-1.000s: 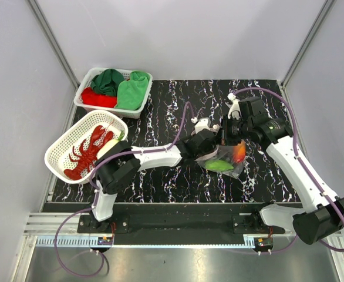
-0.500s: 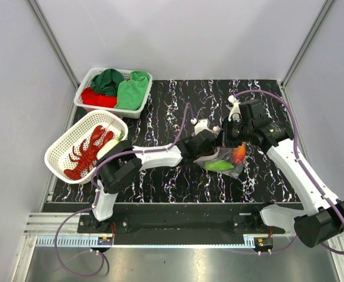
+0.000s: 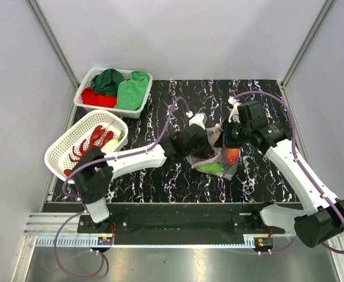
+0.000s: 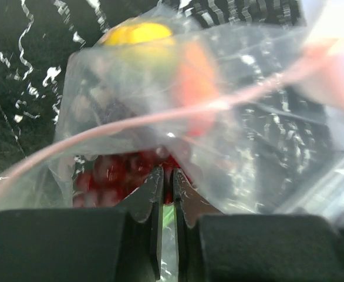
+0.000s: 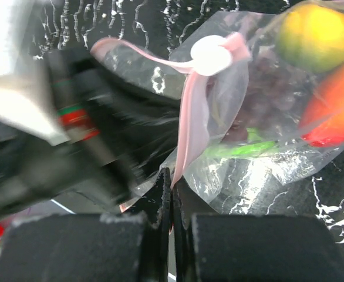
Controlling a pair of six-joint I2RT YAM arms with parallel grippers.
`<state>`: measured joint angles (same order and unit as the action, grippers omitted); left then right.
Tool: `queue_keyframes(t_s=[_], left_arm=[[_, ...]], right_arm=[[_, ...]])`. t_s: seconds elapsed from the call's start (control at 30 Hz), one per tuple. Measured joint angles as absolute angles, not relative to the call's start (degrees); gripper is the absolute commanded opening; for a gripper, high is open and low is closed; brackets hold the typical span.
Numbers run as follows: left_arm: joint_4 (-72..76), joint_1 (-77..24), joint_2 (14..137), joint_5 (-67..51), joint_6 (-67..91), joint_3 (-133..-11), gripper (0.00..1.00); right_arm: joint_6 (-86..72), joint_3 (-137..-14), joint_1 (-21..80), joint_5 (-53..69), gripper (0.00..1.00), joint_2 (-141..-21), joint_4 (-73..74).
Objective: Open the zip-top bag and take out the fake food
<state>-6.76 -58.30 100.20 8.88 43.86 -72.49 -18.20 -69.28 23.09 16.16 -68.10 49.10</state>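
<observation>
Lobster (image 3: 95, 140) lies in white basket (image 3: 53, 151) at desk's (image 3: 172, 100) left. L pincer (image 4: 167, 182) is pinched tight on red grapes in zip-top bag (image 3: 222, 167), mid-desk. Bag's long axis runs far-to-near: pink zip strip (image 5: 186, 111) at far end, green veg (image 3: 210, 167) & orange fruit (image 3: 232, 155) toward near end. R pincer (image 5: 171, 179) is clamped closed on the strip

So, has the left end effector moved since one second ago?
Yes. In the top view the left end effector has shifted left, toward the lobster basket, and the zip-top bag around the grapes pinched in it has come along.
</observation>
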Motion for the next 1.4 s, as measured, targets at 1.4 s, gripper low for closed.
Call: queue_keyframes(t_s=[1.4], left_arm=[[-22.5, -56.6, 87.0, -5.5, 28.2, -90.6, 0.00]], right_arm=[[-18.7, -68.4, 23.2, 17.8, 0.00, -69.6, 45.3]])
